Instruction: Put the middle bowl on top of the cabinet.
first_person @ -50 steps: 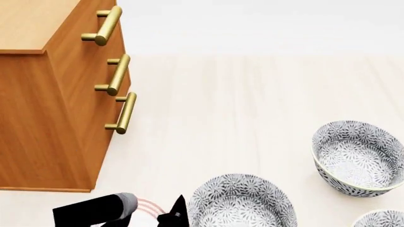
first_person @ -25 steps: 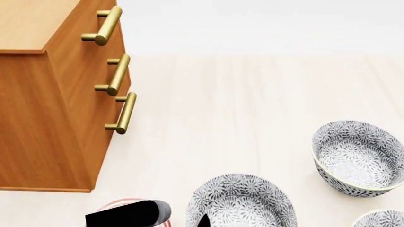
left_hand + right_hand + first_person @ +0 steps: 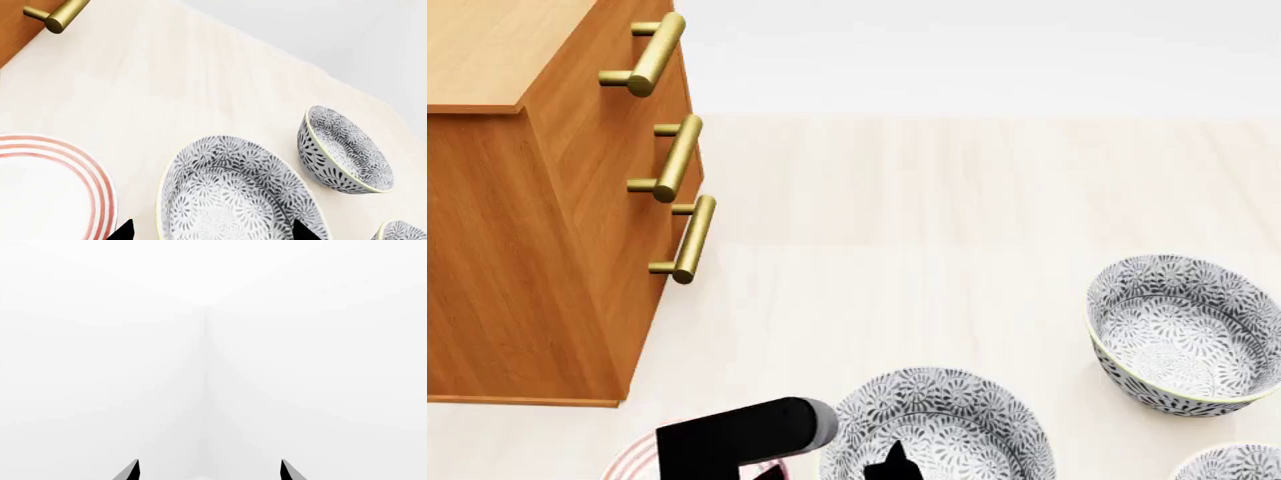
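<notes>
The middle bowl point(image 3: 934, 425) point(image 3: 233, 195), deep and white with a dark floral pattern, stands on the pale table at the head view's lower edge. My left gripper point(image 3: 212, 232) point(image 3: 874, 470) hovers open over its near side. One fingertip is outside the rim on the plate's side, the other over the bowl's far inner wall. Nothing is held. The orange-brown cabinet point(image 3: 547, 200) with brass handles stands at the left, its flat top point(image 3: 494, 50) bare. My right gripper point(image 3: 210, 471) is open and faces only blank white.
Two more patterned bowls sit to the right, one further out point(image 3: 1185, 335) point(image 3: 343, 150) and one at the corner point(image 3: 1234, 465) point(image 3: 403, 231). A flat white plate with red rings point(image 3: 47, 190) lies beside the middle bowl, partly under my left arm point(image 3: 741, 440).
My left arm has swung to the right, across the plate and toward the middle bowl. Its fingertip now shows over the bowl's rim. The bowls and cabinet have not moved.
</notes>
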### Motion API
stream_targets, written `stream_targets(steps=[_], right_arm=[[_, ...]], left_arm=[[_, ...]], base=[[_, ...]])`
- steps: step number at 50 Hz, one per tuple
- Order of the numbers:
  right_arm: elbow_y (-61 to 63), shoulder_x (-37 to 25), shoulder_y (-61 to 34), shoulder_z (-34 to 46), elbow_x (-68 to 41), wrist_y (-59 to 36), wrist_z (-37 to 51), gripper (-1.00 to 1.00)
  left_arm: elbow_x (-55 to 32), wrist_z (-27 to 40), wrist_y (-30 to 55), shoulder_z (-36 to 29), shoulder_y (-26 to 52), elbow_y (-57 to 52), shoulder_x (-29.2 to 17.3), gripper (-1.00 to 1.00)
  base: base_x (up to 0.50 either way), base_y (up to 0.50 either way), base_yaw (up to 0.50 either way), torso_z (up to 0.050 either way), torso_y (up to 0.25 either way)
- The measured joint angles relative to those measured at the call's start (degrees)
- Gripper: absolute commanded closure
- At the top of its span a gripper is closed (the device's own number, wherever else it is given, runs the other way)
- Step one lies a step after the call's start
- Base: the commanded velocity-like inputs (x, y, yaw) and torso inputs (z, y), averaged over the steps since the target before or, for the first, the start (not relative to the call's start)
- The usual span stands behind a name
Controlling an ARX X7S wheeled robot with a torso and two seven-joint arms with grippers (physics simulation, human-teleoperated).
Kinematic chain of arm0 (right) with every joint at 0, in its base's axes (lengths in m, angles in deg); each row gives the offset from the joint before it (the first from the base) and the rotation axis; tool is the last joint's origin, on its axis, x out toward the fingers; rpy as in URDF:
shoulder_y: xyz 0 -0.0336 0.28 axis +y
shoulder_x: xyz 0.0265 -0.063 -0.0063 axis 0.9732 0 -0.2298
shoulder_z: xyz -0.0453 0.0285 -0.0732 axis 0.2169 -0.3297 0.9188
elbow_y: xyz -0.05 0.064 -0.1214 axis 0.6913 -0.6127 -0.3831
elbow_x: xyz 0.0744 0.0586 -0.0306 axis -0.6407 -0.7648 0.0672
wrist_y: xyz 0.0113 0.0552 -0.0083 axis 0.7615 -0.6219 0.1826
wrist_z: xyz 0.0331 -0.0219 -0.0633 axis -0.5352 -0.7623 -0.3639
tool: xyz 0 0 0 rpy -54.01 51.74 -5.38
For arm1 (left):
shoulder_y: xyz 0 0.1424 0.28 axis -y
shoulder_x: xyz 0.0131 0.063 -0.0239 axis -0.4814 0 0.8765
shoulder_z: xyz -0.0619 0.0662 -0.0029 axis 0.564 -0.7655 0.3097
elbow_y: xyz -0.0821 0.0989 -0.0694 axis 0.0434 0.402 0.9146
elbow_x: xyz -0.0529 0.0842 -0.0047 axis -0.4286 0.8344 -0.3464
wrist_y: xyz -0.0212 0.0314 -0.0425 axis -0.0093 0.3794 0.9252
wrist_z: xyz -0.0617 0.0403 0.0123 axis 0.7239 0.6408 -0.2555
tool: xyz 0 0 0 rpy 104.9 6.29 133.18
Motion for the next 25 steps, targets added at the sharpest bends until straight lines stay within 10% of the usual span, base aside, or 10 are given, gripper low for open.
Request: stream_targets(steps=[25], right_arm=[[0.2,0.1,2.1,-0.9,-0.7,2.2,0.3,-1.0]], left_arm=[[-1.8,-3.1,-6.2,-2.8,3.9,9.7,-1.2,-1.0]], base=[[0.0,0.0,0.0,0.0,0.0]])
